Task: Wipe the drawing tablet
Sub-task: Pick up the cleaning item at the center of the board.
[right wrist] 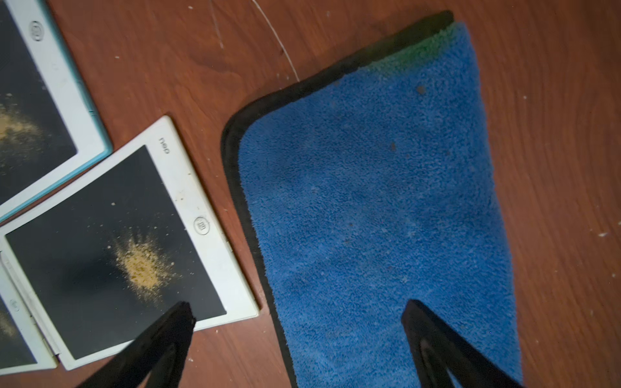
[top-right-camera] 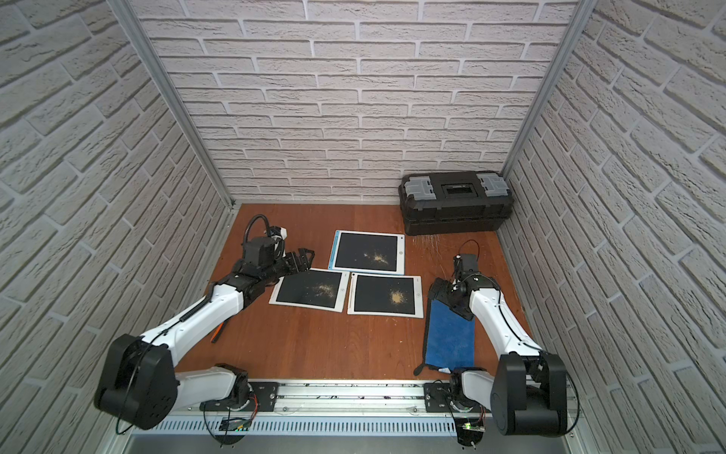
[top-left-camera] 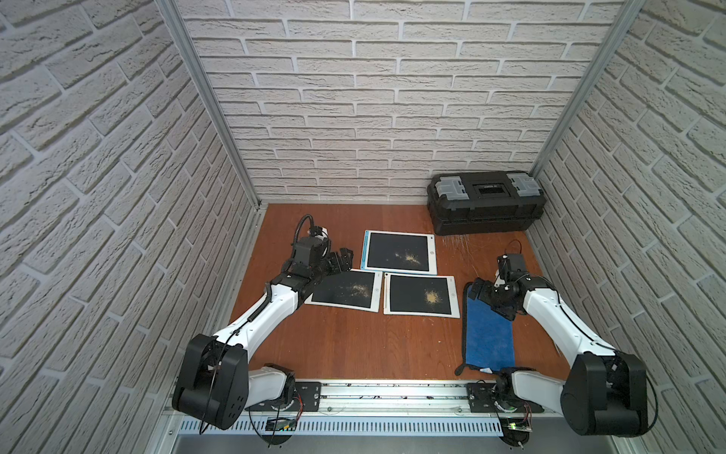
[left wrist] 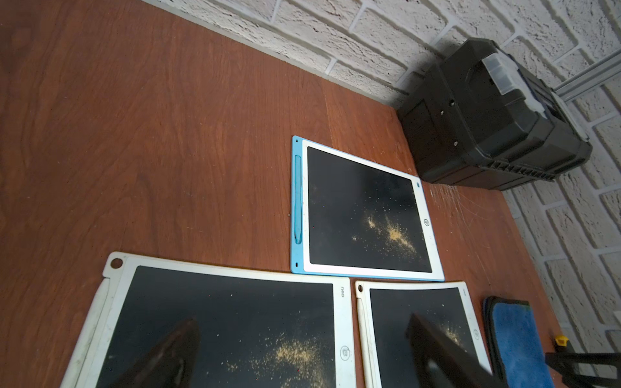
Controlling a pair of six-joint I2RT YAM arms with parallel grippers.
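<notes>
**A:** Where are the task's things found?

**B:** Three tablets are laid flat on the wooden table (top-left-camera: 353, 346). A blue-edged tablet (top-left-camera: 398, 251) is set toward the back. A left white tablet (top-left-camera: 345, 293) and a right white tablet (top-left-camera: 420, 295) are placed side by side in front of it, close together. Tan powder (right wrist: 142, 265) is scattered on each dark screen. The blue cloth (top-left-camera: 489, 334) is spread just beside the right white tablet, apart from it.

**A:** How are the grippers held?

**B:** Both are spread wide, and nothing is pinched. The right gripper (right wrist: 299, 307) is poised over the cloth's far end. The left gripper (top-left-camera: 341, 257) is held by the back edge of the left white tablet.

**A:** How is the cloth expected to handle?

**B:** It is judged light, soft and limp, so folding and dragging are expected once it is lifted. The pinch is best taken at the black bound edge near that end, so that a broad flap is left for wiping. The tablets are judged thin, stiff and light, and likely to slide on the smooth wood. One may need to be steadied by its frame, and the screen is better not pressed hard.
</notes>
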